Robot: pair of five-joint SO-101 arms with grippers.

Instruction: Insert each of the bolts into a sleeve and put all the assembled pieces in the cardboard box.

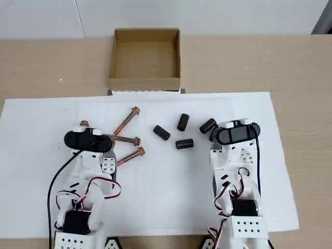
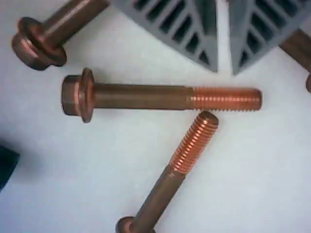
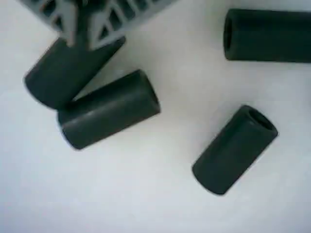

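Observation:
Several copper bolts lie on the white paper (image 1: 171,192) in front of my left arm (image 1: 88,140): one (image 1: 127,120) angled toward the box, one (image 1: 124,139) and one (image 1: 130,155) nearer the arm. In the left wrist view my left gripper (image 2: 224,72) hovers shut and empty just above the threaded end of a bolt (image 2: 160,96); another bolt (image 2: 180,165) lies beside it. Several black sleeves (image 1: 161,132) (image 1: 184,143) lie mid-paper. My right gripper (image 3: 82,42) is shut, empty, over one sleeve (image 3: 65,73) that touches another sleeve (image 3: 109,109).
The open cardboard box (image 1: 146,57) stands empty at the back, just beyond the paper's far edge. Bare wooden table (image 1: 301,67) surrounds the paper. Free paper lies between the two arm bases. Two more sleeves (image 3: 235,148) (image 3: 267,35) lie apart.

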